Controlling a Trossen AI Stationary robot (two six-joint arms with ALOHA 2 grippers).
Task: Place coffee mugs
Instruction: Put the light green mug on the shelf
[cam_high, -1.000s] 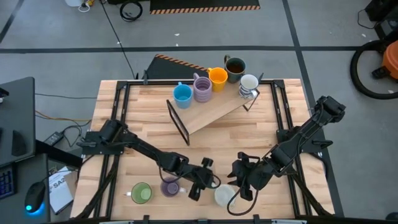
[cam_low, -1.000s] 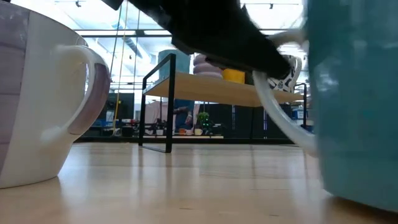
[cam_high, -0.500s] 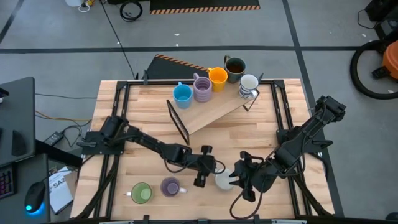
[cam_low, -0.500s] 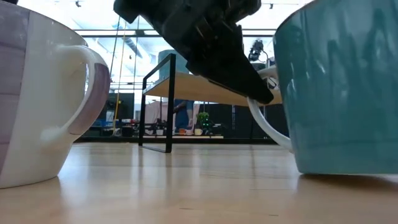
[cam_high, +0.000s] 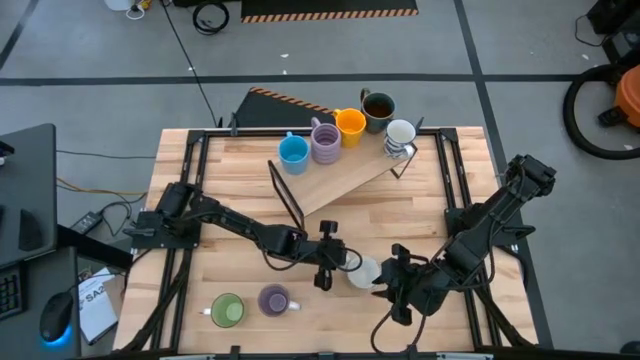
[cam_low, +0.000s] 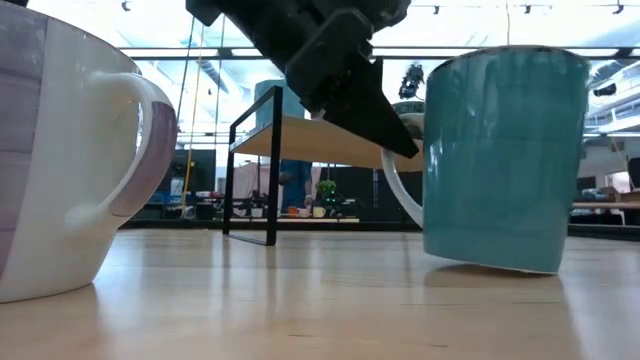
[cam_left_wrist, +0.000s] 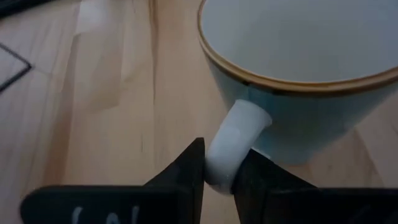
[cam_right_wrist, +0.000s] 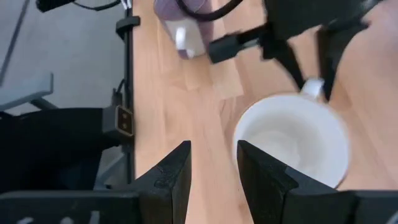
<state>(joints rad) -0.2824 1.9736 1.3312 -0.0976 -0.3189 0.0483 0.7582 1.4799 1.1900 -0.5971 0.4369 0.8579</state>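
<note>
Five mugs are already set on the tilted wooden shelf (cam_high: 345, 180) at the far side of the table (cam_high: 420, 210): a blue mug (cam_high: 293, 152), a purple mug (cam_high: 325, 143), an orange mug (cam_high: 350, 124), a dark mug (cam_high: 378, 105) and a white mug (cam_high: 399, 133). Three are left on the table: a green mug (cam_high: 227, 309) and a second purple mug (cam_high: 274, 299) near the front edge, and the pale teal mug (cam_high: 363, 271) now being handled, near the table's middle.

The pale teal mug is white inside, with a thin gold rim and a white handle (cam_left_wrist: 236, 146). In the low view it is seen tilted, one side of its base raised.

The left gripper (cam_left_wrist: 219, 163) is closed on that handle. The right gripper (cam_right_wrist: 212, 167) is held just beside the mug, fingers apart, with nothing gripped.
</note>
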